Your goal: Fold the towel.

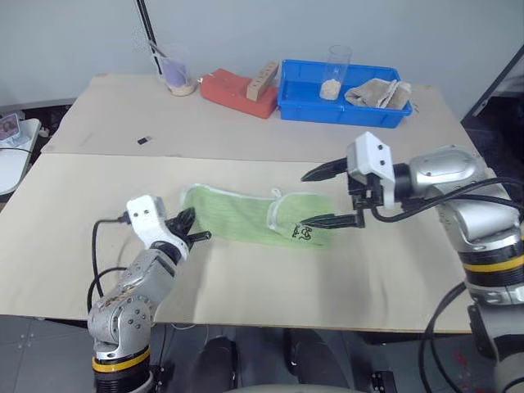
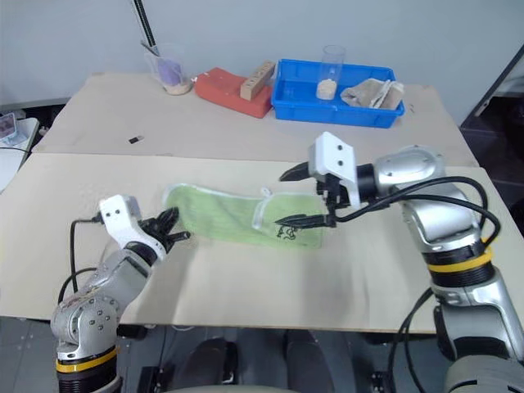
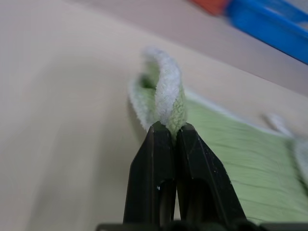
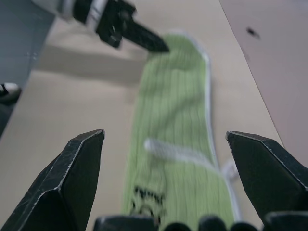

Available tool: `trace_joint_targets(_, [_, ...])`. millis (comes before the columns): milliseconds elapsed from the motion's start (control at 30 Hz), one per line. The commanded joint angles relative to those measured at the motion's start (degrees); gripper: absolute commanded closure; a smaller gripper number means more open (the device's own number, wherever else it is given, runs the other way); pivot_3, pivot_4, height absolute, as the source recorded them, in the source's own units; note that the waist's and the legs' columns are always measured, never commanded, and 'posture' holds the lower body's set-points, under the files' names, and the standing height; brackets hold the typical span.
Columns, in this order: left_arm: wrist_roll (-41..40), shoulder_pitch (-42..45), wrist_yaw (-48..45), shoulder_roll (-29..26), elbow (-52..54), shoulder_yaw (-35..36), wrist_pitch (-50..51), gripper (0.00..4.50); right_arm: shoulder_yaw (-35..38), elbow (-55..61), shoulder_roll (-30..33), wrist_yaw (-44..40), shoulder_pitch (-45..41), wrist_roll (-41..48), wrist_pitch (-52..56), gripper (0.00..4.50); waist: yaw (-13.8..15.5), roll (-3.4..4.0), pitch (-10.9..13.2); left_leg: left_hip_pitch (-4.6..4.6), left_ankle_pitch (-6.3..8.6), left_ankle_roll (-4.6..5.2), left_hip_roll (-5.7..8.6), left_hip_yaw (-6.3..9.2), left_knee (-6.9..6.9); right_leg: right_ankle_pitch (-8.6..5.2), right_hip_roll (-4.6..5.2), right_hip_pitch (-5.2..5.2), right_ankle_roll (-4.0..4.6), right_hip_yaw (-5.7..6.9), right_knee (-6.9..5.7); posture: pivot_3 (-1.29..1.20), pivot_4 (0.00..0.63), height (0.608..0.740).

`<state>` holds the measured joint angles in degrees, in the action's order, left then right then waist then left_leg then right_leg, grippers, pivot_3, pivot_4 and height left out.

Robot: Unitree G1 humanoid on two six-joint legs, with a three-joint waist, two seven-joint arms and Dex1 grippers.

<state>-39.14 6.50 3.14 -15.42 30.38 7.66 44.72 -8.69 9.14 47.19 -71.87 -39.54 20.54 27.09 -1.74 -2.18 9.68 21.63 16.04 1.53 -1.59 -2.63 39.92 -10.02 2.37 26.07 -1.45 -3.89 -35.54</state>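
The light green towel [image 1: 246, 214] lies in a long strip across the middle of the table, its white edging and dark printed mark [image 1: 301, 234] at the right end. My left gripper [image 1: 195, 229] is at the towel's left end, shut on a fold of the edge; in the left wrist view the fingers [image 3: 159, 163] pinch the upturned fold of the towel [image 3: 168, 96]. My right gripper [image 1: 304, 199] hangs open well above the towel's right end, pointing left, with nothing between its fingers [image 4: 72, 173]. In the right wrist view the towel [image 4: 178, 115] stretches away toward the left gripper [image 4: 139, 36].
At the back stand a blue bin [image 1: 344, 106] holding a glass and a beige cloth [image 1: 378, 92], a red block [image 1: 233, 92] with a wooden piece on it, and a cup [image 1: 176, 72]. A small dark item [image 1: 143, 140] lies on the far board.
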Motion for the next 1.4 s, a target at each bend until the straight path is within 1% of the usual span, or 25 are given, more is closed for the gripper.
trace_joint_targets(33, [1.8,6.9,-12.5,-3.0,0.4,-10.2,-1.7,4.43,7.3,4.9,6.7,0.5,4.2,1.5,4.0,0.00,0.8,0.01,0.0,0.03,0.00,0.00,0.00,-0.02,0.00,0.00,0.01,0.00,-0.01,-0.01,0.06,0.00,0.150,0.714])
trace_joint_targets(100, [2.6,11.3,-20.0,-4.5,-1.9,-16.0,-2.1,4.43,11.5,8.2,10.2,1.7,8.8,2.6,6.7,0.00,1.2,0.02,0.0,0.17,-0.01,-0.01,0.05,0.02,0.00,0.00,0.01,0.04,-0.01,0.02,0.18,0.00,0.150,0.714])
trace_joint_targets(167, [3.6,14.9,-25.7,-4.4,-5.3,-20.2,-3.4,4.43,15.7,11.5,12.2,3.5,13.4,3.8,9.1,0.00,1.3,0.09,0.0,0.26,0.00,0.00,0.05,0.01,-0.02,0.01,0.01,0.03,-0.02,0.01,0.30,0.00,0.150,0.714])
trace_joint_targets(300, [7.4,20.8,-34.1,-2.4,-13.8,-25.8,-7.7,4.43,22.2,18.2,13.6,7.2,20.5,6.4,14.2,0.00,0.5,0.11,-0.1,0.36,0.02,0.03,0.03,-0.02,-0.09,0.03,-0.01,0.04,-0.09,-0.05,0.43,0.00,0.150,0.714])
trace_joint_targets(367, [10.4,23.6,-37.7,-1.2,-19.1,-28.9,-9.9,4.43,25.3,21.6,13.8,8.7,23.8,7.7,16.7,0.00,0.9,0.11,-0.1,0.37,0.01,0.04,0.02,0.05,-0.09,-0.07,-0.08,0.05,-0.25,-0.02,0.39,0.00,0.150,0.714])
trace_joint_targets(433, [13.8,25.1,-40.0,-0.6,-22.8,-30.5,-13.6,4.43,27.1,23.9,13.9,10.2,25.7,8.7,18.4,0.00,1.0,0.12,-0.1,0.34,0.00,0.03,0.02,0.08,-0.06,-0.06,-0.12,0.04,-0.25,-0.01,0.38,0.00,0.150,0.714])
trace_joint_targets(533, [14.6,26.1,-43.2,0.8,-25.9,-30.4,-15.3,4.43,29.3,26.0,14.0,12.1,27.7,9.9,20.3,0.00,0.8,0.12,-0.1,0.36,0.00,0.04,0.01,0.04,-0.04,-0.04,-0.11,0.03,-0.27,-0.09,0.39,0.00,0.150,0.714])
trace_joint_targets(633, [15.3,26.2,-45.4,1.9,-27.1,-30.0,-16.2,3.50,30.7,27.6,13.9,13.7,29.3,11.0,21.5,0.00,0.9,0.12,-0.1,0.35,0.00,0.04,0.01,0.06,-0.01,-0.02,-0.12,0.03,-0.31,-0.08,0.40,0.00,0.150,0.714])
trace_joint_targets(733, [15.1,25.4,-47.7,1.9,-25.7,-29.6,-16.3,2.09,31.2,28.2,13.6,15.4,29.9,11.9,22.2,0.00,0.9,0.12,-0.1,0.37,0.00,0.04,0.01,0.07,-0.01,-0.02,-0.11,0.04,-0.32,-0.08,0.41,0.00,0.150,0.714])
trace_joint_targets(767, [15.1,25.2,-48.6,1.5,-25.2,-29.4,-16.6,1.56,31.0,28.0,13.5,15.8,29.8,12.0,22.1,0.00,0.9,0.12,-0.1,0.38,0.00,0.04,0.01,0.07,-0.01,-0.02,-0.11,0.04,-0.32,-0.08,0.43,0.00,0.150,0.714])
trace_joint_targets(800, [15.2,25.1,-49.4,1.0,-24.7,-29.1,-17.0,1.14,30.7,27.7,13.2,16.2,29.6,12.2,21.7,0.00,0.9,0.12,-0.1,0.39,0.00,0.04,0.01,0.07,-0.01,-0.01,-0.10,0.04,-0.33,-0.09,0.44,0.00,0.150,0.714])
trace_joint_targets(867, [16.5,24.9,-52.8,-2.2,-22.9,-29.0,-19.5,0.13,29.2,26.1,11.5,18.4,27.9,12.4,21.2,0.00,0.8,0.12,-0.1,0.38,0.00,0.04,0.01,0.06,0.00,0.00,-0.10,0.04,-0.34,-0.10,0.44,0.00,0.150,0.714])
trace_joint_targets(900, [17.3,25.0,-54.4,-4.3,-22.1,-28.4,-20.9,0.04,28.2,25.0,10.5,19.3,27.0,12.6,21.1,0.00,0.7,0.12,-0.1,0.38,0.00,0.04,0.00,0.06,0.00,0.00,-0.11,0.04,-0.34,-0.10,0.43,0.00,0.150,0.714])
trace_joint_targets(1033, [16.1,25.3,-58.8,-11.2,-19.8,-23.5,-22.3,0.04,23.0,20.2,6.3,22.2,24.4,10.6,18.9,0.00,0.6,0.12,-0.1,0.30,0.00,0.04,-0.07,0.06,0.00,0.01,-0.20,0.03,-0.32,-0.10,0.33,0.00,0.150,0.714])
trace_joint_targets(1133, [14.1,25.0,-61.1,-15.0,-17.8,-19.9,-21.4,0.04,19.5,17.2,3.4,24.4,21.9,9.1,18.0,0.00,0.6,0.15,-0.1,0.28,-0.01,0.05,-0.12,0.04,0.01,0.02,-0.25,0.04,-0.30,-0.10,0.33,0.00,0.150,0.714])
trace_joint_targets(1200, [10.4,24.0,-63.0,-19.0,-15.1,-15.0,-18.5,0.04,15.6,13.5,-0.7,27.1,19.0,7.0,16.6,0.00,0.4,0.16,-0.1,0.31,-0.01,0.05,-0.12,0.04,0.01,0.02,-0.24,0.07,-0.30,-0.10,0.35,0.00,0.150,0.714])
trace_joint_targets(1300, [3.8,20.4,-67.5,-27.7,-10.3,-8.1,-12.4,0.04,9.4,4.6,-6.2,29.5,15.1,1.6,11.9,0.00,-0.5,0.14,0.0,0.35,-0.01,0.05,-0.18,0.04,-0.01,0.02,-0.27,0.11,-0.30,-0.08,0.39,0.00,0.150,0.714])
trace_joint_targets(1333, [2.2,19.1,-67.8,-29.5,-9.0,-6.3,-11.2,0.04,8.1,1.2,-7.4,30.2,13.8,-0.3,10.4,0.00,-0.6,0.16,0.0,0.35,-0.01,0.05,-0.22,0.04,-0.06,0.02,-0.28,0.12,-0.30,-0.07,0.38,0.00,0.150,0.714])
trace_joint_targets(1400, [0.4,17.1,-67.0,-31.4,-6.7,-3.2,-10.3,0.04,6.0,-4.6,-8.6,29.7,11.7,-2.7,8.2,0.00,-0.5,0.19,0.0,0.35,-0.01,0.05,-0.20,0.04,-0.08,0.01,-0.27,0.15,-0.30,-0.06,0.39,0.00,0.150,0.714])
